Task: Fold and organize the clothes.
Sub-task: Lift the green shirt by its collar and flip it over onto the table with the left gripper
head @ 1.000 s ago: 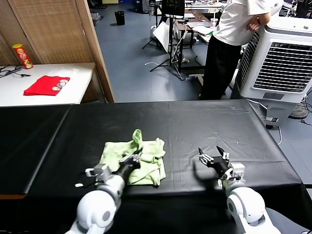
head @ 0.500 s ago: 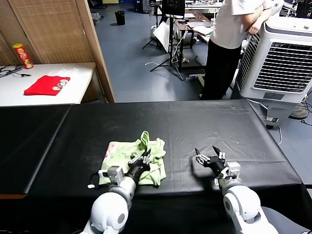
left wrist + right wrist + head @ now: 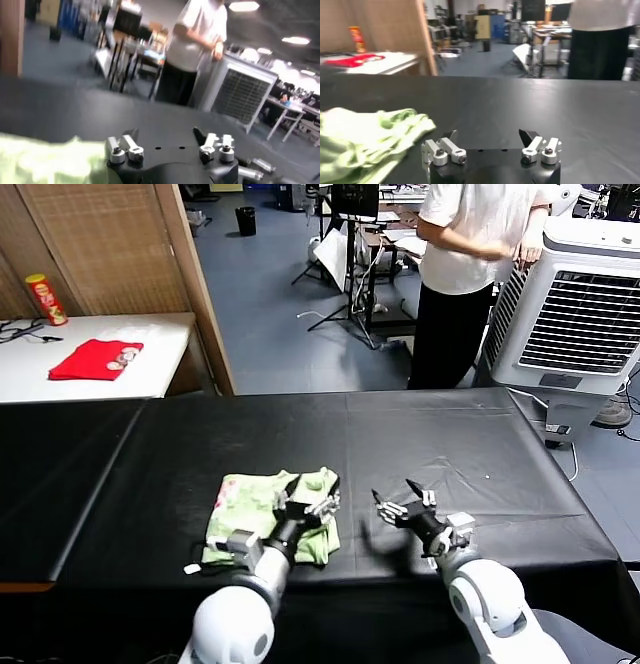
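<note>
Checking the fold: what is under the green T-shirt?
The T-shirt lies bunched on the black table cover, which shows all around it. Whatever sits beneath its folds is covered. The left gripper, jaws open, hangs over its edge.

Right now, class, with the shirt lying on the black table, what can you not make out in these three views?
- T-shirt, head view: the near edge is hidden by the left arm and left pincer.
- T-shirt, left wrist view: blurred and cut off at the frame edge.
- Pinkish print: too small to read.
- Right pincer, right wrist view: only the finger bases show.
</note>
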You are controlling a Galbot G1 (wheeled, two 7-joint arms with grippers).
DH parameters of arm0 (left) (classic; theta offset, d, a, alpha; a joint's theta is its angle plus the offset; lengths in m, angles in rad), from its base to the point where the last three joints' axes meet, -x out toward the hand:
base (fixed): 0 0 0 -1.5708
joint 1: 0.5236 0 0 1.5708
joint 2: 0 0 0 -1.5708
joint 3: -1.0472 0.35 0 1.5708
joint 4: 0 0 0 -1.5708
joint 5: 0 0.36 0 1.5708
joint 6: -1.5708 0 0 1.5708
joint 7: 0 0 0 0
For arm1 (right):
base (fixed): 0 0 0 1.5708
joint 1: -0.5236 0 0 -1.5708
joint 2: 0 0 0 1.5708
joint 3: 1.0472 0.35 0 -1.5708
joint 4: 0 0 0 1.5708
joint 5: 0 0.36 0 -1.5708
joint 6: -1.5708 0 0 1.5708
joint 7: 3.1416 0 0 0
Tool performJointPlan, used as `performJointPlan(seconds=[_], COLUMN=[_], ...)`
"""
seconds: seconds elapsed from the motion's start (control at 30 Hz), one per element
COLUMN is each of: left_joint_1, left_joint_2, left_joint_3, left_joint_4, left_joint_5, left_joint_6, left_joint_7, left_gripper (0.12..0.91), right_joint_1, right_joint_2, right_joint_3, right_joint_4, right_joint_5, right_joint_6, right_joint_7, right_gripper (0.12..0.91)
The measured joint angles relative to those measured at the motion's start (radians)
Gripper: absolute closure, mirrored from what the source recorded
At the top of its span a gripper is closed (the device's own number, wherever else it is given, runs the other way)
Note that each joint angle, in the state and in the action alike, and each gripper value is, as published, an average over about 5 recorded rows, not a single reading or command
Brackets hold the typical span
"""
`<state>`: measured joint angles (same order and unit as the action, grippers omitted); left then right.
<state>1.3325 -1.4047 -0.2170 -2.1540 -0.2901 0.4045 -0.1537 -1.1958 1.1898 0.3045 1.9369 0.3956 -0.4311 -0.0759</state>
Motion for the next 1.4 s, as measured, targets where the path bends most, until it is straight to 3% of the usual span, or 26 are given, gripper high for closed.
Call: performJointPlan(seconds=[0.2,0.3,0.37,0.53,0.8,1.07,1.23,1.4], left_joint_1=[0.032,0.051,0.062,0.076,0.095,0.104,0.104,0.106], left_joint_2=[0.089,0.104,0.106,0.098,0.097,0.094,0.105,0.118], left_joint_3=[-0.126,-0.170,-0.186,-0.208,-0.233,-0.235,-0.237,-0.244], left_joint_4=[0.011,0.015,0.018,0.026,0.039,0.041,0.037,0.034], left_joint_5=[0.013,0.027,0.040,0.067,0.086,0.097,0.094,0.086], left_joint_6=[-0.011,-0.013,-0.014,-0.017,-0.026,-0.029,-0.028,-0.027], left_joint_7=[-0.009,-0.017,-0.019,-0.020,-0.021,-0.021,-0.023,-0.025], left_gripper=[0.232,0.232,0.232,0.232,0.232,0.232,0.232,0.232], right_joint_1=[0.107,0.156,0.181,0.240,0.331,0.291,0.203,0.081], right_joint_2=[-0.024,-0.046,-0.055,-0.045,0.004,-0.024,-0.063,-0.107], right_joint_3=[-0.118,-0.174,-0.209,-0.290,-0.393,-0.388,-0.352,-0.300], right_joint_4=[-0.021,-0.017,-0.014,-0.032,-0.074,0.004,0.082,0.168], right_joint_5=[-0.016,-0.024,-0.026,-0.024,-0.002,-0.034,-0.041,-0.073], right_joint_6=[0.014,0.028,0.033,0.017,-0.116,-0.289,-0.305,-0.305], right_joint_7=[-0.097,-0.154,-0.169,-0.126,-0.037,0.061,0.072,0.049], right_gripper=[0.227,0.227,0.227,0.227,0.227,0.227,0.227,0.227])
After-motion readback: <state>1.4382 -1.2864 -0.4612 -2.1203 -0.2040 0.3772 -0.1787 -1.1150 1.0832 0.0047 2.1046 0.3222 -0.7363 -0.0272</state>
